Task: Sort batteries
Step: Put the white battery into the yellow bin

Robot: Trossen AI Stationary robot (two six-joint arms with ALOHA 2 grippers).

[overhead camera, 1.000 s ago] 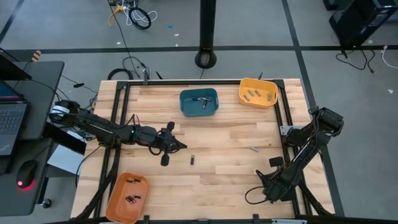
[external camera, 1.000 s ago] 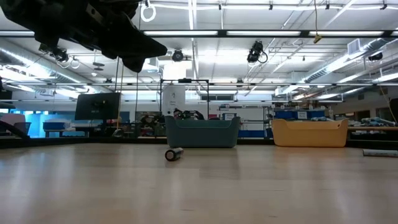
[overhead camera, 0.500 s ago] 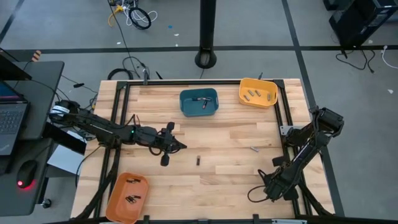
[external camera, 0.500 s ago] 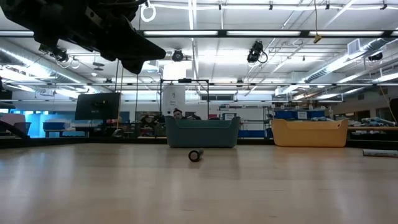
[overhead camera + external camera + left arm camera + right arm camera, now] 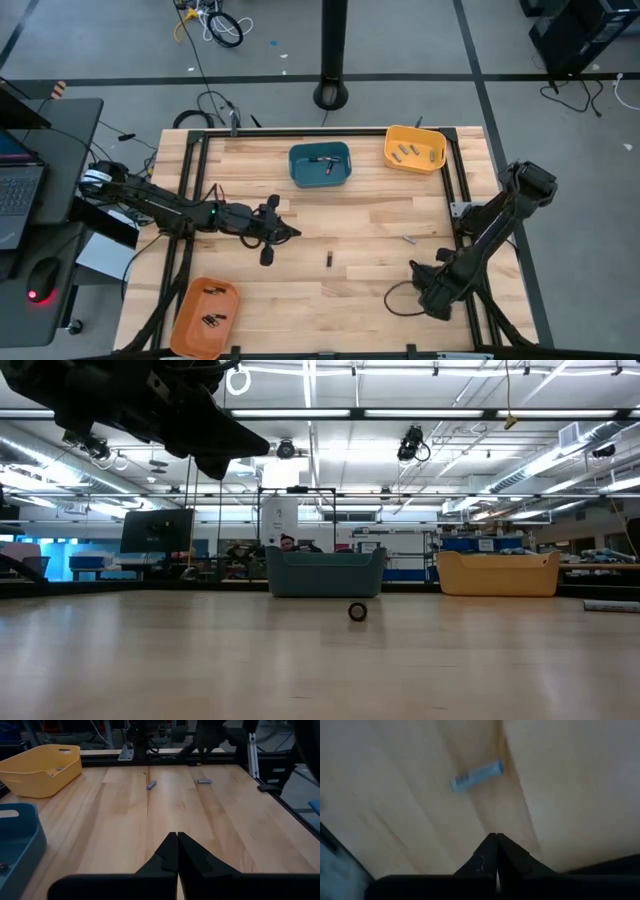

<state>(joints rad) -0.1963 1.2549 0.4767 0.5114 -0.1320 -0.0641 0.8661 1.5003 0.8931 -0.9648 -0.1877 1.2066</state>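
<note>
A small dark battery (image 5: 329, 259) lies loose on the wooden table near its middle; the low view shows it end-on (image 5: 357, 612). A second, silvery battery (image 5: 408, 239) lies to its right. Two show in the left wrist view, the silvery battery and another light battery. My left gripper (image 5: 287, 233) is shut and empty, held above the table to the left of the dark battery. My right gripper (image 5: 415, 270) is shut and empty, just near of the silvery battery; the other light battery shows close ahead in the right wrist view (image 5: 476, 775).
A blue bin (image 5: 320, 165) and a yellow bin (image 5: 415, 148) stand at the far edge, and an orange bin (image 5: 205, 315) at the near left corner; each holds batteries. A black metal frame (image 5: 465, 200) borders the table.
The dark battery has rolled along the table toward its right edge, away from my left gripper. My right gripper has moved toward the table's left, closer to the silvery battery.
</note>
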